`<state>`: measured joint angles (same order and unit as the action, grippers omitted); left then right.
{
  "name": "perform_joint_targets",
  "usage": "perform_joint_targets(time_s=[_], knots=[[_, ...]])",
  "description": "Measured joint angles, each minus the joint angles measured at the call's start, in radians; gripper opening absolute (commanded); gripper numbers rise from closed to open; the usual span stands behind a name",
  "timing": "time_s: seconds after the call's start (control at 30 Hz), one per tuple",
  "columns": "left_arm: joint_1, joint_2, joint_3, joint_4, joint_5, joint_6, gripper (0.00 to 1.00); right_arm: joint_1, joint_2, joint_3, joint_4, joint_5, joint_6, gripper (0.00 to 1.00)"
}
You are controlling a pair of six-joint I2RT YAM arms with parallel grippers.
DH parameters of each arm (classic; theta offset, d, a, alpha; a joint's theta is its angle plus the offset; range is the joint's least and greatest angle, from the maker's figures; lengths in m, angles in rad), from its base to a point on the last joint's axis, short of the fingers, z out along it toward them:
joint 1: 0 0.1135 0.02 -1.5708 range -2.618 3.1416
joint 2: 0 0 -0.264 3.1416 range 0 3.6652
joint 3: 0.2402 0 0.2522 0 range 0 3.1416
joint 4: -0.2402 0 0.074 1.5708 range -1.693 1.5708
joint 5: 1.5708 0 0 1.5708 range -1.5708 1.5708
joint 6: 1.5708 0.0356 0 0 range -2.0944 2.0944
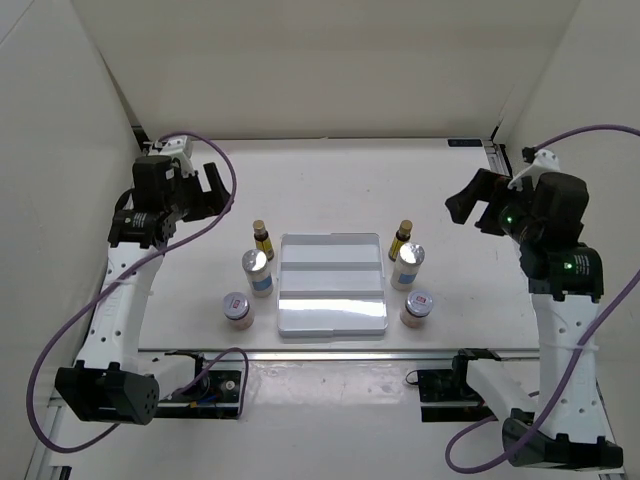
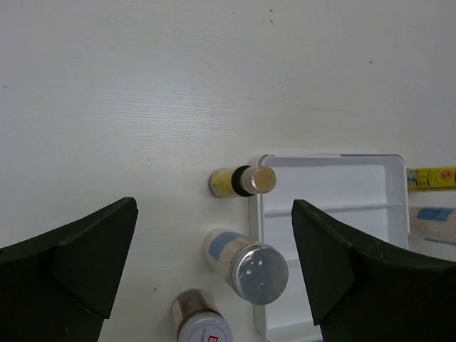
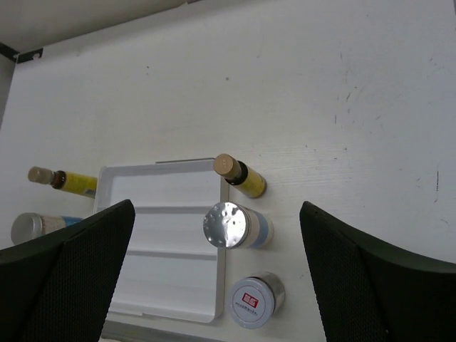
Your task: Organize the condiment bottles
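Your left gripper (image 1: pixel 212 190) is on the far left, with its two fingers spread wide and holding nothing. It touches no bottle. Three bottles stand in a row on the table (image 1: pixel 330 180), just beside the left edge of the tray and closer to the arm bases than that gripper is. At the back is the left amber-yellow bottle (image 1: pixel 263 238) with a dark neck, next comes the left white bottle (image 1: pixel 257 272) with a shiny silver cap, and at the front is the left pinkish jar (image 1: pixel 237 308). In your left wrist view, these three show up in the gap between the two fingers. In the middle lies the white stepped tray (image 1: pixel 330 240). Just beside its right edge stand three more: the right amber-yellow bottle (image 1: pixel 401 240) at the back, the right white bottle (image 1: pixel 407 266) in the middle, and the right pinkish jar (image 1: pixel 417 306) at the front. Your right gripper (image 1: pixel 472 205) is off to the right of them and farther back. Its fingers are spread wide too, with nothing held and no bottle touched.
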<state>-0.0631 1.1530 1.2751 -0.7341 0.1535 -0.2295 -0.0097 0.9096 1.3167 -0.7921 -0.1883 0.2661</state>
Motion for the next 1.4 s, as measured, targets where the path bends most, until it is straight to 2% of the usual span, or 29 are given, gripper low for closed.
perform_joint_targets(time_s=[0.17, 0.33, 0.5, 0.63, 0.73, 0.77, 0.83, 0.9, 1.1, 1.2, 1.33, 1.4], knots=[[0.000, -0.053, -0.035, -0.023, -0.166, -0.105, 1.00, 0.000, -0.070, -0.010, 0.028, 0.052, 0.118, 1.00], [0.001, -0.103, -0.039, -0.053, -0.251, -0.166, 1.00, 0.000, -0.102, -0.086, 0.058, -0.033, 0.136, 1.00], [0.001, -0.077, -0.039, -0.053, -0.245, -0.172, 1.00, 0.044, 0.099, -0.021, 0.031, -0.071, 0.121, 1.00], [0.001, -0.043, -0.039, -0.062, -0.225, -0.168, 1.00, 0.176, 0.341, 0.139, -0.029, 0.035, 0.089, 1.00], [0.001, -0.040, -0.039, -0.068, -0.221, -0.164, 1.00, 0.288, 0.444, 0.180, -0.046, 0.137, 0.067, 0.92], [0.001, -0.042, -0.039, -0.067, -0.221, -0.163, 1.00, 0.319, 0.468, 0.183, -0.053, 0.164, 0.063, 0.87], [0.001, -0.042, -0.039, -0.068, -0.221, -0.160, 1.00, 0.354, 0.510, 0.187, -0.069, 0.203, 0.057, 0.85], [0.001, -0.043, -0.039, -0.067, -0.221, -0.159, 1.00, 0.365, 0.555, 0.187, -0.077, 0.243, 0.052, 0.75], [0.001, -0.046, -0.039, -0.067, -0.221, -0.152, 1.00, 0.390, 0.675, 0.184, -0.077, 0.344, 0.060, 0.68], [0.001, -0.046, -0.039, -0.067, -0.221, -0.149, 1.00, 0.399, 0.692, 0.174, -0.077, 0.363, 0.061, 0.63], [0.001, -0.046, -0.039, -0.067, -0.221, -0.148, 1.00, 0.402, 0.700, 0.174, -0.075, 0.379, 0.064, 0.61], [0.001, -0.046, -0.039, -0.067, -0.221, -0.148, 1.00, 0.402, 0.701, 0.172, -0.074, 0.386, 0.066, 0.57]])
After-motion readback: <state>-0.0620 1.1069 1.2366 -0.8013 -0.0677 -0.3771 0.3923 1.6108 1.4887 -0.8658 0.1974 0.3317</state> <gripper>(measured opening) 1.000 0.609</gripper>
